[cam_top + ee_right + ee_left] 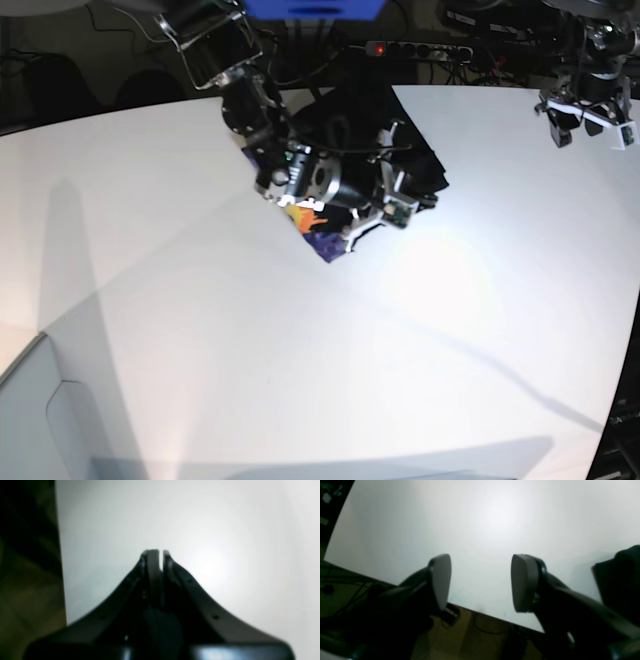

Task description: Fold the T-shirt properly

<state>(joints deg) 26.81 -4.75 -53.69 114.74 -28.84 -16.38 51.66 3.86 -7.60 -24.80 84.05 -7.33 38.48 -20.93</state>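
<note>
T-shirt soft, light, limp; bunched on table. Better grasp at hem corner. Right pincer closed, holding nothing visible. Left pincer spread wide, empty.

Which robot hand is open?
The left hand: its two grey pads stand wide apart over the white table. The right hand has its pads pressed nearly together.

Your base view looks down over the whole table; each wrist view faces it closely past its fingers.
</note>
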